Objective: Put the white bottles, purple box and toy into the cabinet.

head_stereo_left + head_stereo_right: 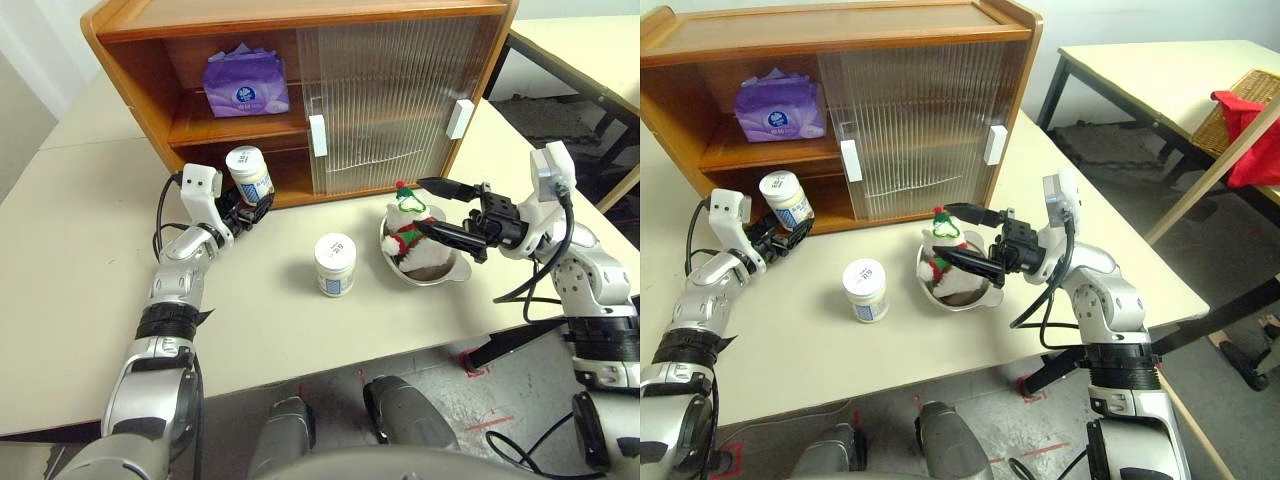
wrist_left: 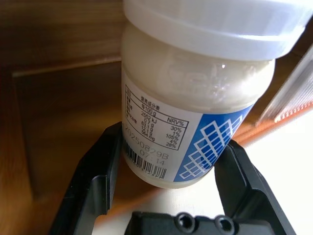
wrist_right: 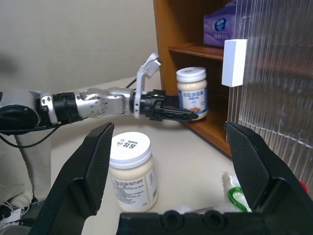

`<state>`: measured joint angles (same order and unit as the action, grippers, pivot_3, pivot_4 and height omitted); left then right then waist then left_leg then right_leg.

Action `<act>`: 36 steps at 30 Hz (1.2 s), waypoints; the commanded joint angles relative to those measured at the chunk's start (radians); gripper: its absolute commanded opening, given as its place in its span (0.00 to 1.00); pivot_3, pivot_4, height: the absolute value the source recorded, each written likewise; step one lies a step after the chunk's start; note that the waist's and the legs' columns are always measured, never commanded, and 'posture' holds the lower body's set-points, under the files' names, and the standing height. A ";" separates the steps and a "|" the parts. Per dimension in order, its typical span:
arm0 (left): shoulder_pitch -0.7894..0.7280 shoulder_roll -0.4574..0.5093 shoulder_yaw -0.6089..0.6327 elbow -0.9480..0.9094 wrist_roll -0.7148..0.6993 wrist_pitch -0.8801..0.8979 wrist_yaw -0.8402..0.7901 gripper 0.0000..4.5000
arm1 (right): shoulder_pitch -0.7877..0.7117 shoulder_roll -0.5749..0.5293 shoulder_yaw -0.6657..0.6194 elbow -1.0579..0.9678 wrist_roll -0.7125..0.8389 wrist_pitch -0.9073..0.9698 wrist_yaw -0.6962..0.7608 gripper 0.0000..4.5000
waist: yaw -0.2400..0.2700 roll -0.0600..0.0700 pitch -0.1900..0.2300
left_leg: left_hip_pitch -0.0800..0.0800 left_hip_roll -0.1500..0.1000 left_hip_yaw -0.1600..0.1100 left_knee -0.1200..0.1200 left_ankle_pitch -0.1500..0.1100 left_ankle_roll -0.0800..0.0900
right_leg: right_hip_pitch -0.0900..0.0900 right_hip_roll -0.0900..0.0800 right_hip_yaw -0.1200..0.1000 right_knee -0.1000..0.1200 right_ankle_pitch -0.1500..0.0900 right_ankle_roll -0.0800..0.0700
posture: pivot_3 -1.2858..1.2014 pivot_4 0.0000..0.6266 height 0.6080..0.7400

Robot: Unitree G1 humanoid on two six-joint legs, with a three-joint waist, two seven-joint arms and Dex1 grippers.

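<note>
My left gripper (image 1: 255,205) is shut on a white bottle (image 1: 249,172), holding it upright at the open lower left bay of the cabinet (image 1: 300,15); its fingers (image 2: 98,176) clasp the bottle's base. The purple box (image 1: 245,85) lies on the cabinet's inner shelf on the left. A second white bottle (image 1: 335,264) stands on the table in front of the cabinet. The toy (image 1: 410,228) sits in a shiny metal bowl (image 1: 445,272). Over the toy hovers my right gripper (image 1: 425,205), open and pointing left, with nothing between its fingers.
Two ribbed sliding doors (image 1: 400,100) with white handles (image 1: 318,135) cover the cabinet's right part. The table's front edge (image 1: 350,360) runs close in front of the bowl. At the right stands another table with a wicker basket and red cloth (image 1: 1250,100).
</note>
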<state>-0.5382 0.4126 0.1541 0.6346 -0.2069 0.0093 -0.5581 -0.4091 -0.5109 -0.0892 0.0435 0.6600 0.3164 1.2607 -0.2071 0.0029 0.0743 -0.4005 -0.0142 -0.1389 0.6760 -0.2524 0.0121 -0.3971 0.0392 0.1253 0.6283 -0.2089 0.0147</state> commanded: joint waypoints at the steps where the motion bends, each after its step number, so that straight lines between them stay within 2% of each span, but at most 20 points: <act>1: -0.049 0.009 -0.001 0.066 0.026 -0.011 0.028 0.69 | 0.006 0.000 0.007 -0.013 -0.004 -0.001 0.004 1.00 | 0.000 0.000 0.000 | 0.000 0.000 0.000 0.000 0.000 0.000 | 0.000 0.000 0.000 0.000 0.000 0.000 | 0.40 0.11 1.00; 8: -0.118 -0.012 -0.017 0.169 0.056 -0.022 0.058 0.69 | 0.008 -0.002 0.002 -0.013 -0.005 -0.003 -0.002 1.00 | 0.000 0.000 0.000 | 0.000 -0.001 0.003 0.001 0.000 0.002 | 0.001 0.001 0.000 0.000 0.000 0.002 | 0.40 0.10 1.00; 14: -0.195 -0.025 -0.025 0.278 0.075 -0.043 0.072 0.69 | 0.003 0.000 0.007 -0.011 -0.007 -0.003 -0.002 1.00 | -0.001 -0.001 0.001 | 0.001 -0.002 0.002 0.002 0.003 0.003 | 0.002 0.001 0.000 -0.001 -0.001 0.012 | 0.40 0.10 1.00; 33: -0.323 -0.063 -0.019 0.494 0.125 -0.103 0.201 0.69 | 0.004 -0.001 0.003 -0.020 -0.006 -0.006 -0.003 1.00 | -0.008 -0.001 0.001 | -0.002 -0.003 0.009 0.001 0.003 0.008 | 0.002 0.001 0.000 -0.011 0.007 0.014 | 0.40 0.11 1.00; 36: -0.325 -0.072 -0.017 0.510 0.122 -0.090 0.194 0.92 | 0.005 0.001 0.004 -0.019 -0.006 -0.007 -0.004 1.00 | -0.008 -0.001 0.001 | -0.002 -0.007 0.009 0.002 0.003 0.009 | 0.003 0.000 0.001 -0.013 0.008 0.015 | 0.40 0.11 1.00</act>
<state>-0.8516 0.3468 0.1342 1.1236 -0.0910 -0.0743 -0.3616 -0.4057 -0.5115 -0.0892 0.0386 0.6594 0.3172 1.2588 -0.2154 0.0019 0.0749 -0.4029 -0.0224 -0.1300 0.6777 -0.2492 0.0218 -0.3943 0.0384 0.1262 0.6156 -0.2007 0.0299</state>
